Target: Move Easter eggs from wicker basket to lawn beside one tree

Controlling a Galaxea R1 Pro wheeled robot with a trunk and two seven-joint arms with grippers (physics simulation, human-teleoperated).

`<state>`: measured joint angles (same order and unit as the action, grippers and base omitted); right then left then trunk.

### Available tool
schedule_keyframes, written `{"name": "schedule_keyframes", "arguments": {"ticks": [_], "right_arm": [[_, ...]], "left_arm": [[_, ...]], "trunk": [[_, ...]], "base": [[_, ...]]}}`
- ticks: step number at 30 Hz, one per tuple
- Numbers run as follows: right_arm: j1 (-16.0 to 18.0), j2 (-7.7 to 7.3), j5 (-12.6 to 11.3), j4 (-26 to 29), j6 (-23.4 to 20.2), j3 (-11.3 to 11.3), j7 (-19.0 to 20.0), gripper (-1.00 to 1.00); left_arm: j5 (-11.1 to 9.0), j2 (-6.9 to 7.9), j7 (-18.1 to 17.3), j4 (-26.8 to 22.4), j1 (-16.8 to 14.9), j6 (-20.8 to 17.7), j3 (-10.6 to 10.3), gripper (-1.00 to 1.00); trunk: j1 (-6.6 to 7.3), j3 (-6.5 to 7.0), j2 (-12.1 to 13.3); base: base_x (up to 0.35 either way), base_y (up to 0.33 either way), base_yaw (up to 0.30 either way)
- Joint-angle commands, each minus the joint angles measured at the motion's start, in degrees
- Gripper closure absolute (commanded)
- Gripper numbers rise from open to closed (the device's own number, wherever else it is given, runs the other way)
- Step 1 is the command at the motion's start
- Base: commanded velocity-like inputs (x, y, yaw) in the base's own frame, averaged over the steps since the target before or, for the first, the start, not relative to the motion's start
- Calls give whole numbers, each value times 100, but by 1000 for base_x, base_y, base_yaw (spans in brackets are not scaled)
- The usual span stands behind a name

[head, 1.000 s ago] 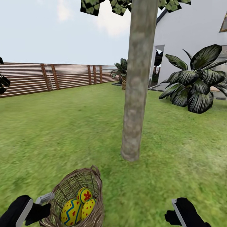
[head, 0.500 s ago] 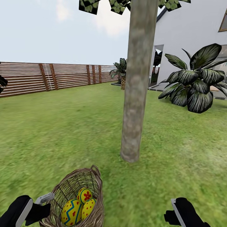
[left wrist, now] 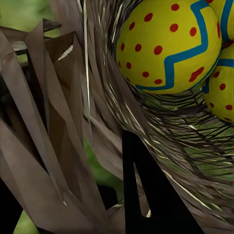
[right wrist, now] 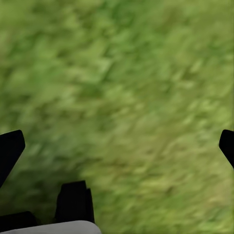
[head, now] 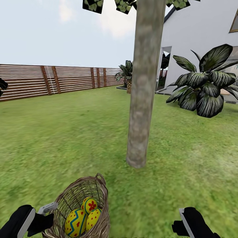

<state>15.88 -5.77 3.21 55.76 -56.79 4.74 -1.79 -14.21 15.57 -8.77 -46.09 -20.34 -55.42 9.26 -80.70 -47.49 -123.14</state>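
Observation:
The wicker basket (head: 99, 185) hangs low at the front left, with three Easter eggs inside: a blue-zigzag egg (head: 74, 222), a red-flower egg (head: 89, 204) and a red-dotted egg (head: 93, 218). My left gripper (head: 49, 209) is shut on the basket's side wall. In the left wrist view the basket weave (left wrist: 58, 122) is very close, one black finger (left wrist: 151, 200) lies against it, and a zigzag egg (left wrist: 168, 44) shows through. The tree (head: 142, 99) stands on the lawn (head: 66, 132) just beyond the basket. My right gripper (right wrist: 117, 146) is open over bare grass, and its arm (head: 193, 223) shows low at the right.
A dark broad-leaved bush (head: 203, 86) grows right of the tree, before the white house (head: 198, 33). A brown slatted fence (head: 49, 79) runs along the far left. A small palm (head: 127, 74) stands by the house corner. Open grass lies around the trunk.
The view has shifted slightly, so the trunk and fence sit a little differently. The basket, eggs and both grippers keep the same places in the view.

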Motion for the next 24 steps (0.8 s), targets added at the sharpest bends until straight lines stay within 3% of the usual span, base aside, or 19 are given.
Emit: {"name": "schedule_keyframes", "arguments": {"ticks": [1,19,24], "right_arm": [[3,0,31,6,-25,4,12,-100],[3,6,31,6,-32,-2,13,-100],[3,6,39,6,-32,-2,14,-100]], "left_arm": [[-73,-2,-42,-5,-5,-32,15,100],[-73,-8,-46,-5,-5,-39,15,100],[-73,-9,-46,-8,-5,-33,15,100]], "trunk": [[-22,-24,-44],[-417,-347,-766],[-417,-347,-766]], "base": [[0,0,0],[0,0,0],[0,0,0]]}}
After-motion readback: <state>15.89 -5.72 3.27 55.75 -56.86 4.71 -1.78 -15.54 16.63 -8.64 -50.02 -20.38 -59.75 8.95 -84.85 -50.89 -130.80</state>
